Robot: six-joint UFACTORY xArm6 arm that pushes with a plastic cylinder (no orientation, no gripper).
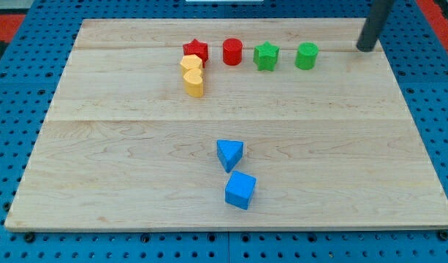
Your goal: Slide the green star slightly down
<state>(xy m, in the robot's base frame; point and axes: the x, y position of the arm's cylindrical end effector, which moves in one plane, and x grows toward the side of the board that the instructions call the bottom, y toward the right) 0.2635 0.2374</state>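
No legible text, label, brand, number or sign appears on any surface in the camera view: neither on the wooden board (136, 146) nor on any coloured block.

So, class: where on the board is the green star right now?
The green star sits near the view's top, slightly right of centre, between the red cylinder and the green cylinder.

My tip (366, 49) ends a straight rod — dark, smooth, round.
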